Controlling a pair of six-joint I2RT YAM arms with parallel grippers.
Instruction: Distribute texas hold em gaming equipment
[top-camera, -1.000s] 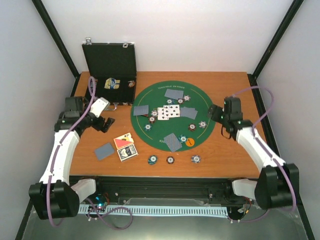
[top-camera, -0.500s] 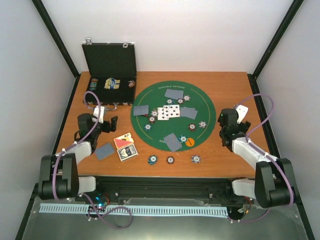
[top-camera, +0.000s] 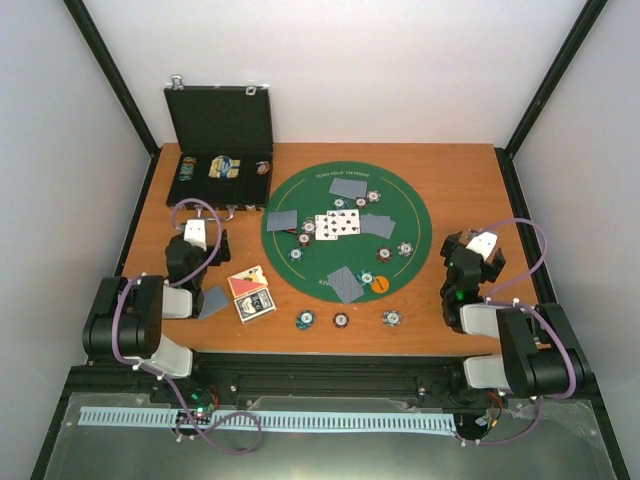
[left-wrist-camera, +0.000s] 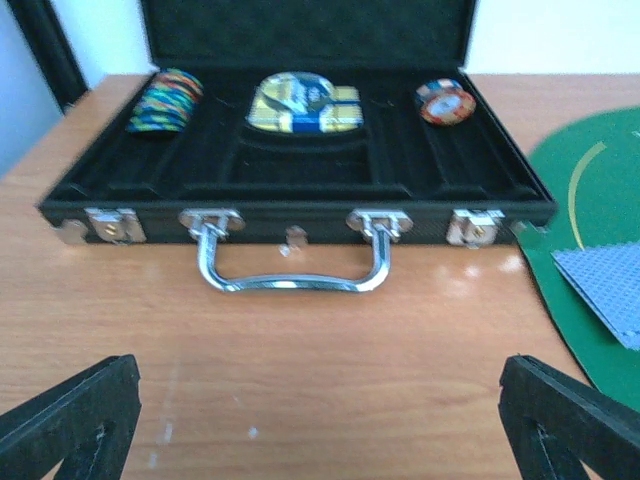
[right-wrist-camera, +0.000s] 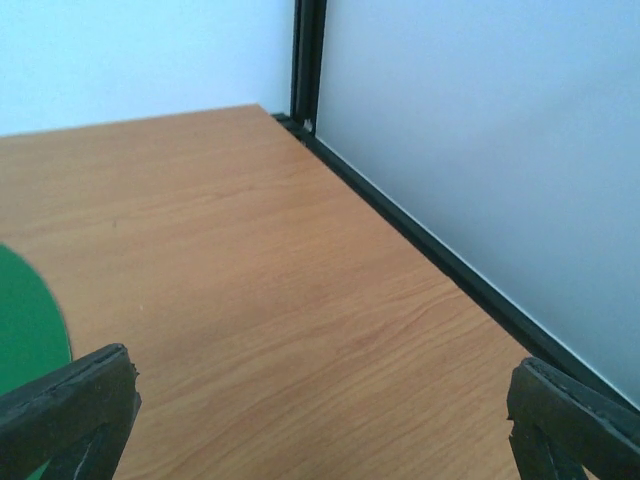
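Observation:
The texas hold em gaming equipment is spread over a round green mat (top-camera: 410, 205). Grey-backed cards (top-camera: 348, 187) and face-up cards (top-camera: 337, 224) lie on it among several striped chips (top-camera: 404, 249), beside an orange disc (top-camera: 380, 284). Three chips (top-camera: 341, 320) sit on the wood in front of the mat. My left gripper (top-camera: 205, 243) (left-wrist-camera: 320, 410) is open and empty, low over bare wood facing the black case (left-wrist-camera: 300, 190). Over bare wood right of the mat, my right gripper (top-camera: 470, 245) (right-wrist-camera: 320, 410) is open and empty too.
The open case (top-camera: 222, 150) at the back left holds chip stacks (left-wrist-camera: 165, 100) and a yellow-blue pack (left-wrist-camera: 300, 105). Card boxes (top-camera: 250, 294) and a grey card pile (top-camera: 212, 300) lie beside my left arm. A black frame rail (right-wrist-camera: 440, 260) runs along the right table edge.
The left gripper has come down lower beside the mat, and the right one has shifted a little to the right. Both grippers stayed open and empty; nothing on the table moved.

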